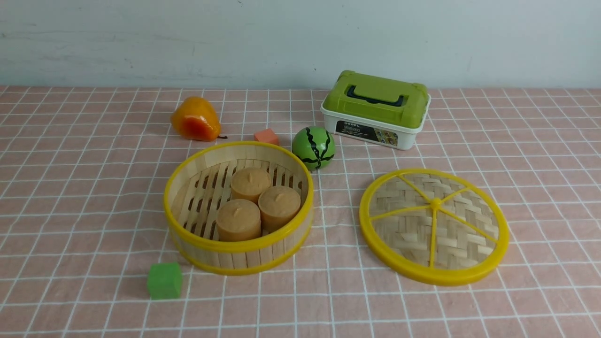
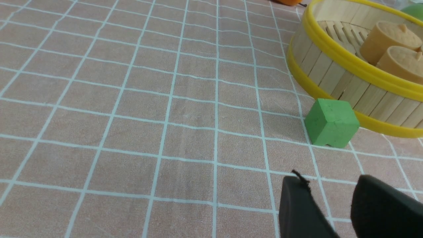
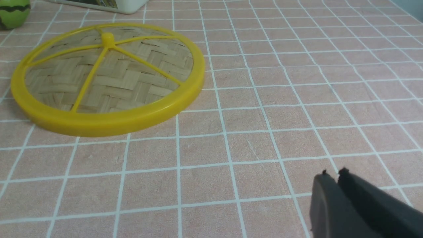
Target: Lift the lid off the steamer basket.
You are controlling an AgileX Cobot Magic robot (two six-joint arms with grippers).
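Lying flat on the pink checked cloth (image 1: 70, 225) at the lower right of the front view, the lid (image 1: 434, 226) is off and well apart from the steamer basket (image 1: 238, 206), which sits open at centre left with three tan buns (image 1: 258, 209) on its slatted floor. A green cube (image 1: 164, 280) rests just below and left of the basket, close to its wall. Behind the basket are an orange pear (image 1: 195, 119) at upper left, a small orange block (image 1: 266, 136) and a watermelon ball (image 1: 313, 147) near the middle, and a white box with a green lid (image 1: 375, 110) at upper right.

Neither of my arms shows in the front view. In my left wrist view, my left gripper (image 2: 330, 195) sits at the lower right of the frame, fingers parted with a clear gap, holding nothing, the cube just beyond it. In my right wrist view, my right gripper (image 3: 333, 173) is at the lower right, fingers pressed together on nothing, with the lid at the upper left of that frame
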